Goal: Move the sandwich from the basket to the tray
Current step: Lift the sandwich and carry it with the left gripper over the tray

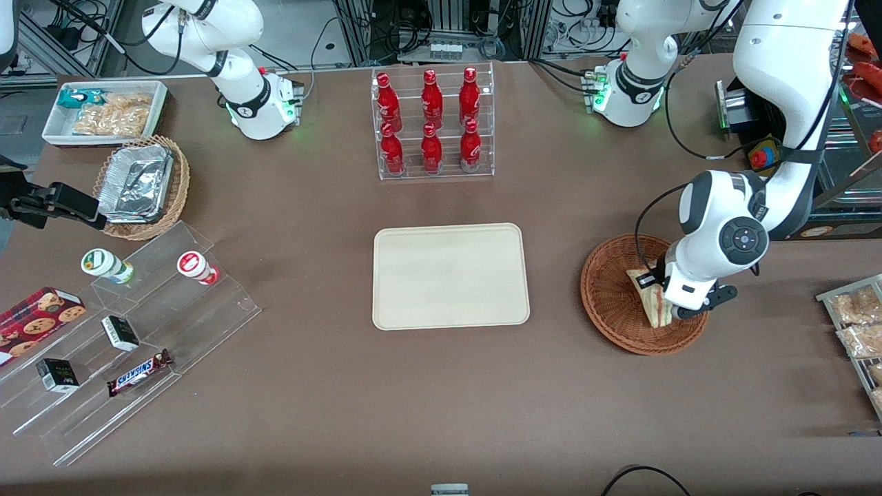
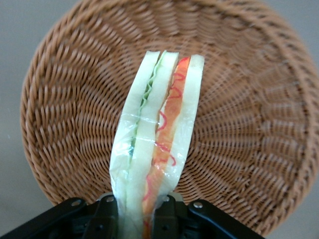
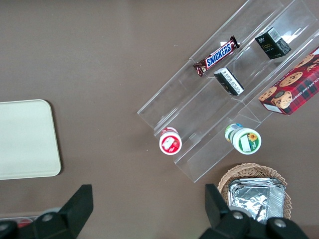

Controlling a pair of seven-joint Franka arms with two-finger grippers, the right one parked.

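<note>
The sandwich [image 1: 653, 297] is a wrapped wedge of white bread with green and pink-red filling. It is held just over the reddish-brown wicker basket [image 1: 610, 296] toward the working arm's end of the table. My left gripper [image 1: 667, 303] is above the basket and shut on the sandwich. In the left wrist view the sandwich [image 2: 157, 134] runs between the black fingers [image 2: 104, 219], with the basket [image 2: 249, 124] under it. The cream-beige tray [image 1: 451, 275] lies flat at the table's middle and holds nothing.
A clear rack of red bottles [image 1: 433, 122] stands farther from the camera than the tray. Clear stepped shelves with snacks [image 1: 131, 331], a tan basket of foil containers [image 1: 141, 186] and a white bin [image 1: 103, 110] lie toward the parked arm's end. Packets on a rack [image 1: 854, 317] sit beside the basket.
</note>
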